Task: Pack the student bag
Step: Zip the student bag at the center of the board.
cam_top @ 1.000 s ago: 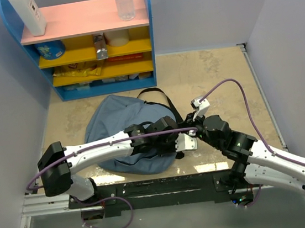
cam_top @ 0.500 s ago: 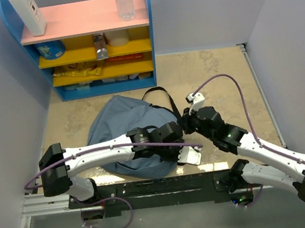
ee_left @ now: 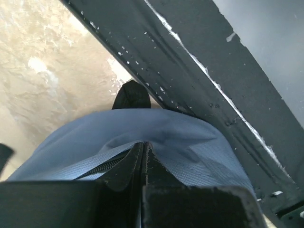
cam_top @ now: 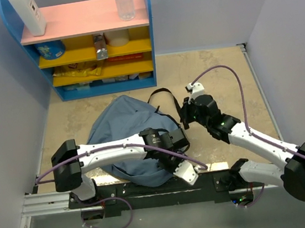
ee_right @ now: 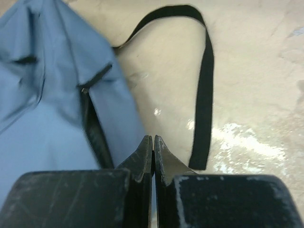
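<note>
Shelf (cam_top: 79, 18) beyond bag (cam_top: 114, 123), strap (ee_right: 205, 80) seemingly loose

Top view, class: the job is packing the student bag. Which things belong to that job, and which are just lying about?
Job: student bag, its black strap, left gripper, right gripper.
Lying about: shelf unit, clear bottle, white container, blue tub, yellow packets.

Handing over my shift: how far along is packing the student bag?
Done: nothing visibly packed; the student bag lies slumped on the table, and a bottle stands on the shelf. In hand: the left gripper is shut, apparently pinching bag fabric by the zipper; the right gripper is shut beside the black strap. Left: opening and filling.
</note>
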`<state>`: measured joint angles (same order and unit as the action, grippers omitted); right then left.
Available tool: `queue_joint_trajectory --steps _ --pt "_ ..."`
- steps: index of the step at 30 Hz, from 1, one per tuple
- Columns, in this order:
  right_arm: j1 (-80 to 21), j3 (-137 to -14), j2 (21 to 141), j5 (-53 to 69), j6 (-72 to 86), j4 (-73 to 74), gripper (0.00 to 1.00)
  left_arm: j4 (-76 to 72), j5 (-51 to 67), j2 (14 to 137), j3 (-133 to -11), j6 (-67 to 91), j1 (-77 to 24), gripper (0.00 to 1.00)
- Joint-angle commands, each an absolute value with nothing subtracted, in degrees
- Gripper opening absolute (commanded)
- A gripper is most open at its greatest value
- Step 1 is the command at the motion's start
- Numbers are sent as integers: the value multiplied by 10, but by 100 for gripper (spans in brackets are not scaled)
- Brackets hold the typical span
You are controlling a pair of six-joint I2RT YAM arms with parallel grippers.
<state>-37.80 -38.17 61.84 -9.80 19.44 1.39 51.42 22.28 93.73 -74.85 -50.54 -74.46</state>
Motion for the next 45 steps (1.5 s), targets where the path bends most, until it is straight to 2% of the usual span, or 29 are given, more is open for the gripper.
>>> queue_joint_trajectory --steps 1,6,11,17,24,28,35,36,39,40,41,42,44,45 --pt "-300 -444 608 -172 167 -120 0 596 333 876 -722 -533 -816 0" --pt "-284 -484 627 -151 156 -119 0 567 287 793 -669 -572 -861 0" --pt "-284 -489 669 -174 172 -155 0 663 297 819 -699 -585 -875 0" --pt "-281 -503 746 -176 171 -202 0 705 290 802 -686 -598 -884 0" --pt "-280 -596 832 -157 170 -204 0 728 249 792 -688 -627 -924 0" --pt "-281 -592 798 -119 167 -182 0 715 224 786 -691 -608 -921 0" --pt "-300 -477 664 -55 193 -145 0 688 213 750 -711 -615 -853 5" --pt "-300 -464 651 -48 197 -141 0 691 197 742 -703 -621 -856 8" --pt "-302 -426 604 -28 216 -108 0 723 138 733 -677 -633 -856 8" --pt "-301 -418 592 -21 221 -88 4 728 124 732 -670 -633 -852 7" --pt "-301 -398 581 -12 238 -83 31 733 116 728 -659 -634 -846 7" --pt "-301 -389 570 14 246 -81 41 739 115 723 -656 -633 -833 7" --pt "-301 -373 567 42 260 -65 54 746 106 718 -638 -633 -831 5" --pt "-301 -368 566 62 265 -61 57 753 89 718 -630 -632 -831 3"
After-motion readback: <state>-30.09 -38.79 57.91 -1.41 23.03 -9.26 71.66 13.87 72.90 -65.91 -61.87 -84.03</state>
